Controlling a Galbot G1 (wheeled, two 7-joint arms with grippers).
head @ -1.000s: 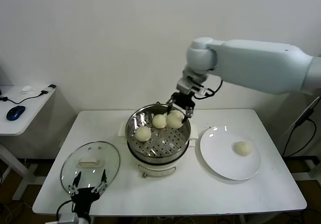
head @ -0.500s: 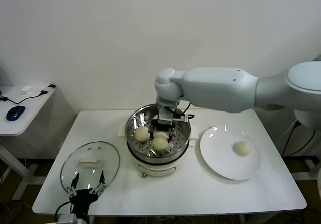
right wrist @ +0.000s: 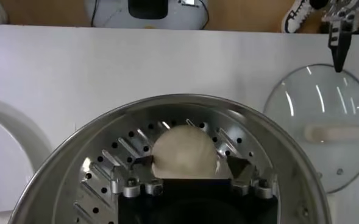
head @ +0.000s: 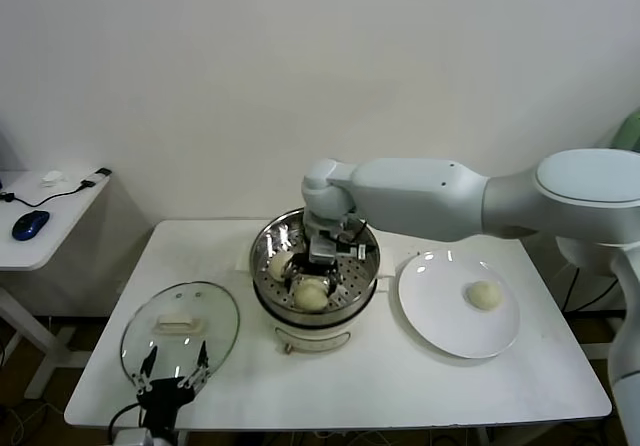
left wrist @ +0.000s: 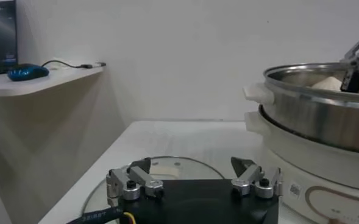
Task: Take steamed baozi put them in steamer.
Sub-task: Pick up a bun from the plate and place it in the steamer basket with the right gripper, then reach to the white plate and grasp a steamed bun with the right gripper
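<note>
At the lower left of the head view, the left hand (head: 172, 378) hangs released at the desk (head: 250, 386) edge, just by the glass lid (head: 180, 323). Mid-frame, the right hand (head: 318, 274) reaches into the steamer (head: 270, 301); its fingers (right wrist: 144, 163) flank a baozi (right wrist: 185, 152) on the perforated tray, apparently let go. Another bun (head: 279, 264) lies left of it. At right, one bun (head: 484, 294) sits on the white plate (head: 440, 316).

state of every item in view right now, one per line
steamer: uncovered, baozi on its tray
lid: off, flat on the table left of the steamer
plate: holds one baozi
front baozi: on the tray, between the right gripper's fingers
right gripper: open, down in the steamer
left gripper: open, idle over the lid
</note>
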